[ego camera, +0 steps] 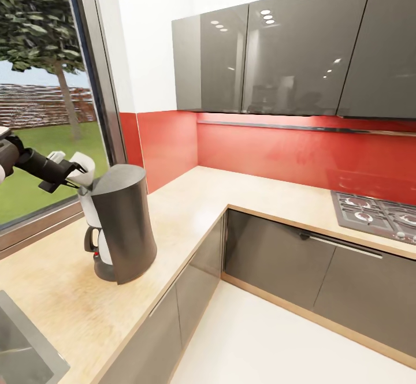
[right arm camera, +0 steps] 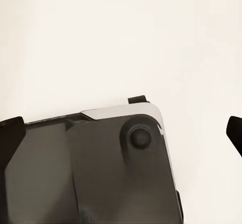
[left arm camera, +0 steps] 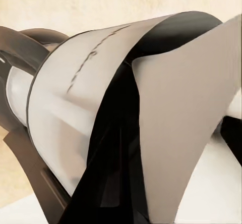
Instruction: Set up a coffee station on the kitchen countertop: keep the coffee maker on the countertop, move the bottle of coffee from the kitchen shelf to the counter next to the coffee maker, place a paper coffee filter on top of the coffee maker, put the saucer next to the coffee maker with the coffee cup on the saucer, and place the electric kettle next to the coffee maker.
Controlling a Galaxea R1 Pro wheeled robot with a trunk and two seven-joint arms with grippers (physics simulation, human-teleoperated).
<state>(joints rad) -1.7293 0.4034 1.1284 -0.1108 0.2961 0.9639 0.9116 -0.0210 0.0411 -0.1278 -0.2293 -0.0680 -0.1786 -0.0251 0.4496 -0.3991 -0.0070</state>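
Pale, curled paper coffee filter (ego camera: 82,167) (creased) clamped in left gripper (ego camera: 74,177) fingers above grey coffee maker (ego camera: 121,222); right fingers' state unclear.

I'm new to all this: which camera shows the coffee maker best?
The head view: the whole coffee maker stands on the countertop. The left wrist view gives a confusing close-up of it; the right wrist view looks elsewhere.

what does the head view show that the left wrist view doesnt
Head view alone: the left gripper at the top of the coffee maker, the window, grey cabinets, red backsplash, stove and a sink corner. Left wrist view alone: a close look at a pale paper filter curling over the machine. Both share the coffee maker and the beige countertop.
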